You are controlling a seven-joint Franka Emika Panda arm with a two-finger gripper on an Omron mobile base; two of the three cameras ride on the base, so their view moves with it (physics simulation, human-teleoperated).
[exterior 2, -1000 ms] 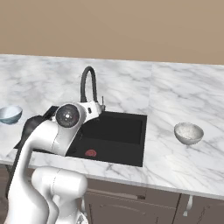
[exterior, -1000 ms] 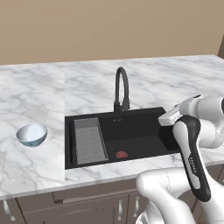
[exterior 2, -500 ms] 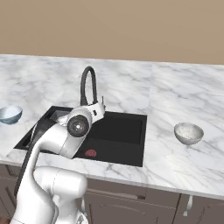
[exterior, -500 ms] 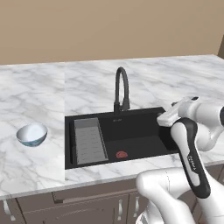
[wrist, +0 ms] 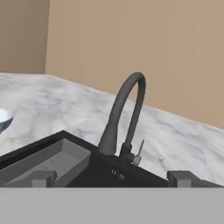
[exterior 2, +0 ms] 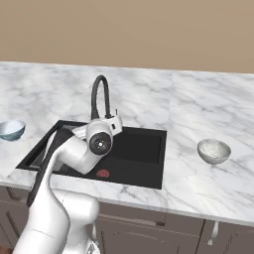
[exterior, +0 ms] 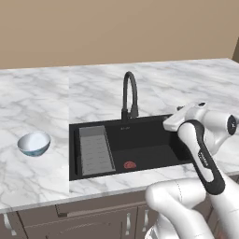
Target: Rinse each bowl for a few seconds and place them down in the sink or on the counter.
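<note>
The pale blue bowl point(exterior: 34, 143) sits upright on the counter point(exterior: 42, 102) left of the sink point(exterior: 144, 122), also seen as the blue bowl point(exterior 2: 11, 129). The speckled greyish bowl point(exterior 2: 214, 150) stands on the counter right of the sink point(exterior 2: 149, 144). My gripper point(wrist: 112, 178) is open and holds nothing. It hovers over the right part of the basin, pointing at the black arched faucet point(wrist: 127, 113). In the left base view the gripper point(exterior: 170, 123) is level with the sink's right rim. A sliver of the blue bowl point(wrist: 3, 119) shows at the hand view's left edge.
A grey ridged tray point(exterior: 95, 149) lies in the sink's left part, with the red drain ring point(exterior: 130, 165) near the front middle. The faucet point(exterior: 130, 93) rises behind the basin. A beige wall point(exterior: 116, 28) closes off the counter's back.
The hand has eased slightly toward the faucet and the elbow has swung a little. The jaws stayed open; bowls have not moved.
</note>
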